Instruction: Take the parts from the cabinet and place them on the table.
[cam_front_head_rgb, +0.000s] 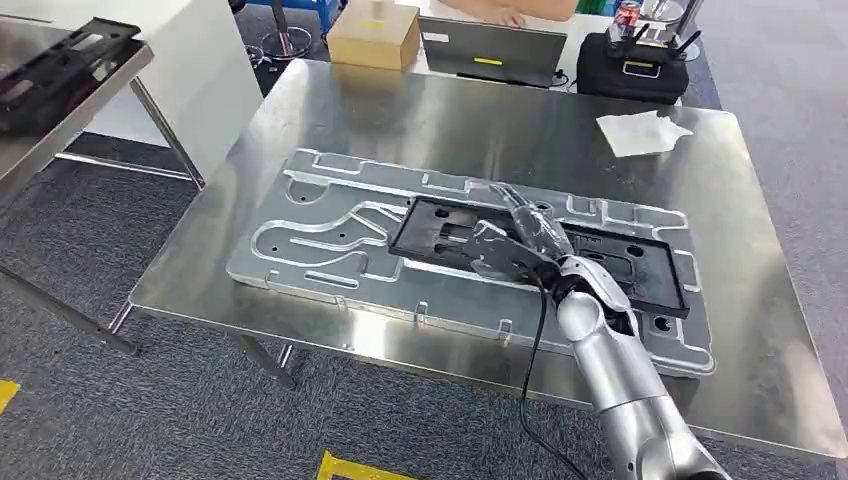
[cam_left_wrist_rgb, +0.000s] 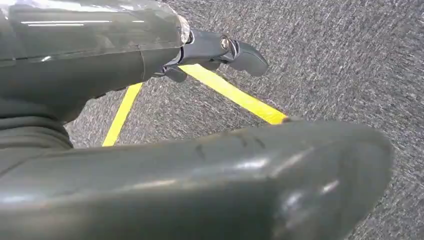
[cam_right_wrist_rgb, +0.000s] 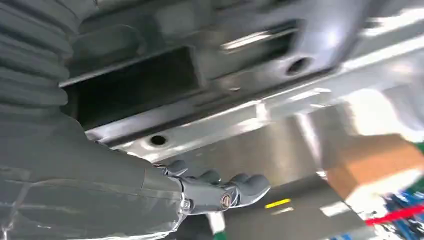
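A large silver machined plate (cam_front_head_rgb: 320, 250) lies flat on the steel table (cam_front_head_rgb: 450, 120). On its right half rests a black rectangular frame part (cam_front_head_rgb: 640, 270). My right hand (cam_front_head_rgb: 520, 235) is over the middle of the black frame with its fingers stretched out and apart, and nothing is between them. In the right wrist view the fingers (cam_right_wrist_rgb: 220, 192) are extended beside the black frame (cam_right_wrist_rgb: 130, 90) and the plate's edge (cam_right_wrist_rgb: 210, 125). My left hand (cam_left_wrist_rgb: 210, 50) hangs over grey carpet, fingers straight and holding nothing.
A white cloth (cam_front_head_rgb: 643, 132) lies at the table's far right. Behind the table stand a cardboard box (cam_front_head_rgb: 373, 38), a laptop (cam_front_head_rgb: 492, 50) and a black case (cam_front_head_rgb: 632, 62). A second steel table with a black part (cam_front_head_rgb: 60, 60) is at the left. Yellow tape (cam_left_wrist_rgb: 235, 95) marks the floor.
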